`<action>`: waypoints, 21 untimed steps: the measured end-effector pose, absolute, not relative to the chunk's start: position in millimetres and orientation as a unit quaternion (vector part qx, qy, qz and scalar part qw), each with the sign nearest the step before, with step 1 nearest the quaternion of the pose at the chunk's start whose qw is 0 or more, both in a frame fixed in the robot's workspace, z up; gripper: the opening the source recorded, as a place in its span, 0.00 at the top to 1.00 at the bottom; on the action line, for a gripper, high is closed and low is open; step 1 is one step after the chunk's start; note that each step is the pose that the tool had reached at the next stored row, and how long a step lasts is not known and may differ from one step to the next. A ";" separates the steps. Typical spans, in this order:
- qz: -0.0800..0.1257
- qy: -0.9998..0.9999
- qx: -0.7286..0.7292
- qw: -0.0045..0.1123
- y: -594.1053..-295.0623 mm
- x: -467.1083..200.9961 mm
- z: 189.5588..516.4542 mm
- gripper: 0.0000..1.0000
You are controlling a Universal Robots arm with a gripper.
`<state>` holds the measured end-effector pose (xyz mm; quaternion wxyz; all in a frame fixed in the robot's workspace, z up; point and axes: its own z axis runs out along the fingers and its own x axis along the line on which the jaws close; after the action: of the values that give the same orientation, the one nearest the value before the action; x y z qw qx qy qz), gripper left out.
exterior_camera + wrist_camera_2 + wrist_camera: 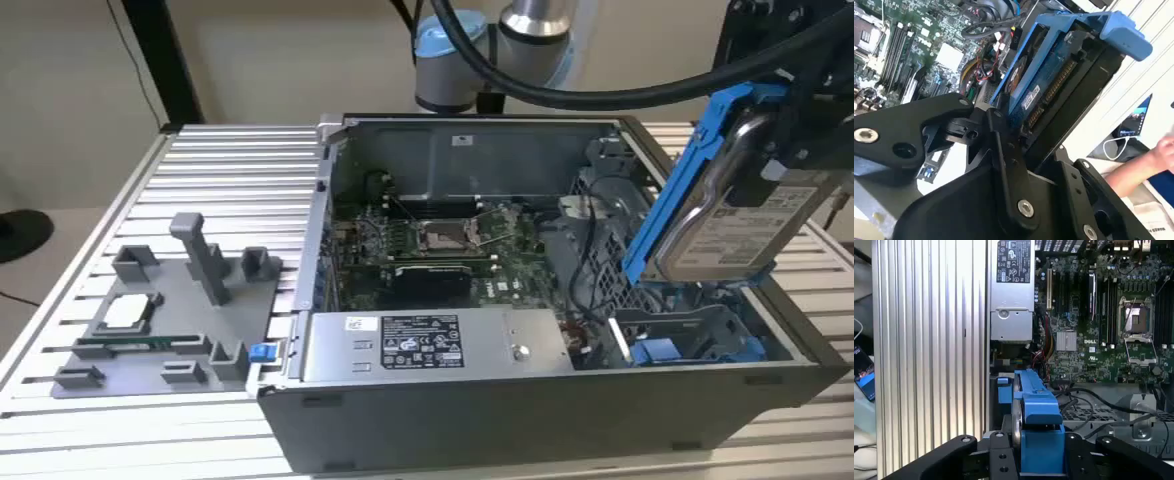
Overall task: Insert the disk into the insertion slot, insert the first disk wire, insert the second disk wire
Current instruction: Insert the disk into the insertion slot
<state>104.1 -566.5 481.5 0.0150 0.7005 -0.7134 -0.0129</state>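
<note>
My gripper [781, 140] is shut on the disk [731, 228], a silver hard drive with a white label and a blue carrier frame. It hangs tilted, nearly on edge, above the computer case's corner at the exterior view's right. Just below its lower edge lies the insertion slot [683, 338], a grey bay with blue rails. The first wrist view looks down the disk [1035, 412] edge-on between my black fingers [999, 456]. In the second wrist view its connector side [1054, 82] faces the camera. Black cables [1089, 399] run beside the bay; I cannot tell which are the disk wires.
The open case holds a motherboard [430, 245] and a silver power supply box [427, 345] with a black-and-white label. A grey parts fixture [160, 320] stands on the slatted table [227, 170] at the exterior view's left. A person's hand [1160, 155] is beside the table.
</note>
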 end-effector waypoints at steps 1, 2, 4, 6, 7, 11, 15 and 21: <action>-0.013 -0.713 0.701 0.015 -566.5 104.1 481.5 1.00; -0.013 -0.713 0.701 0.015 -566.5 104.1 481.5 1.00; -0.013 -0.713 0.701 0.015 -566.5 104.1 481.5 1.00; -0.013 -0.713 0.701 0.015 -566.5 104.1 481.5 1.00; -0.013 -0.713 0.701 0.015 -566.5 104.1 481.5 1.00; -0.013 -0.713 0.701 0.015 -566.5 104.1 481.5 1.00; -0.013 -0.713 0.700 0.015 -569.0 104.0 480.8 1.00; -0.013 -0.713 0.701 0.015 -580.5 104.6 477.1 1.00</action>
<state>104.6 -580.5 477.1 0.0147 0.7005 -0.7134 -0.0131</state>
